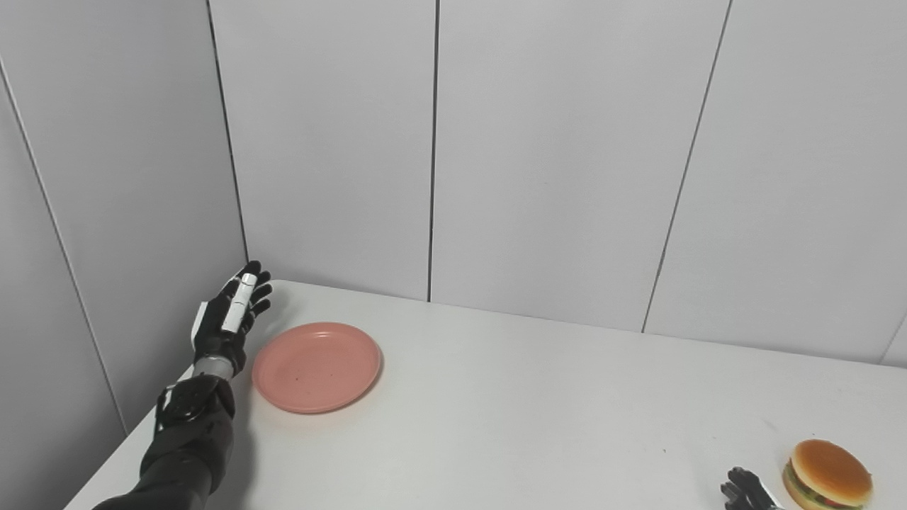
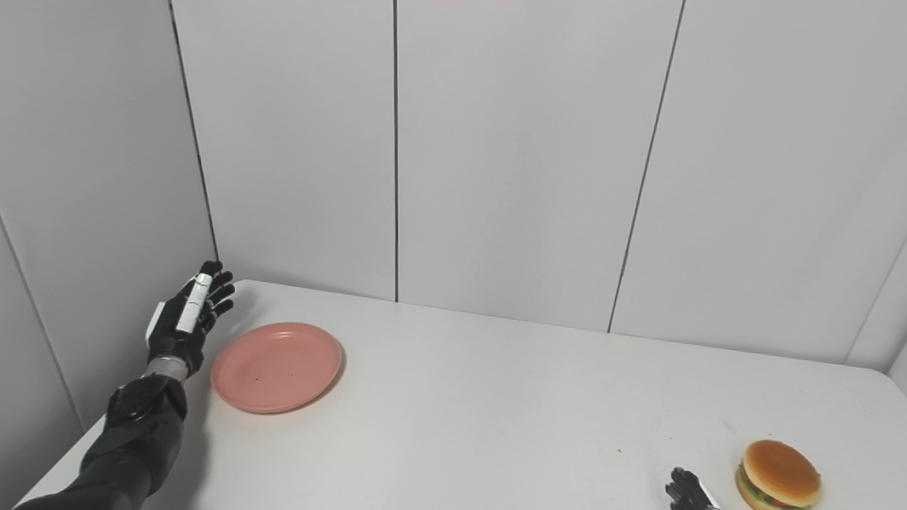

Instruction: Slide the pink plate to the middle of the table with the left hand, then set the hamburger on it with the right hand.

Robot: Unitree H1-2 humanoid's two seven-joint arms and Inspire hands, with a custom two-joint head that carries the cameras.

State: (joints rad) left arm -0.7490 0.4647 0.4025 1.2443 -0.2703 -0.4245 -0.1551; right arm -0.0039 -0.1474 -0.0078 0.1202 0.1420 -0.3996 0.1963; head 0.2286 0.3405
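Note:
A round pink plate (image 1: 316, 366) lies flat on the white table (image 1: 538, 404) near its far left corner. My left hand (image 1: 230, 315) stands on edge just left of the plate's rim, fingers straight and apart, holding nothing; whether it touches the rim I cannot tell. A hamburger (image 1: 827, 474) with a tan bun sits near the table's front right. Only the fingertips of my right hand (image 1: 744, 490) show at the bottom edge, just left of the hamburger and not around it.
Grey wall panels (image 1: 553, 156) close in the table at the back and on the left, right behind my left hand. The table's left edge runs beside my left forearm (image 1: 188, 439).

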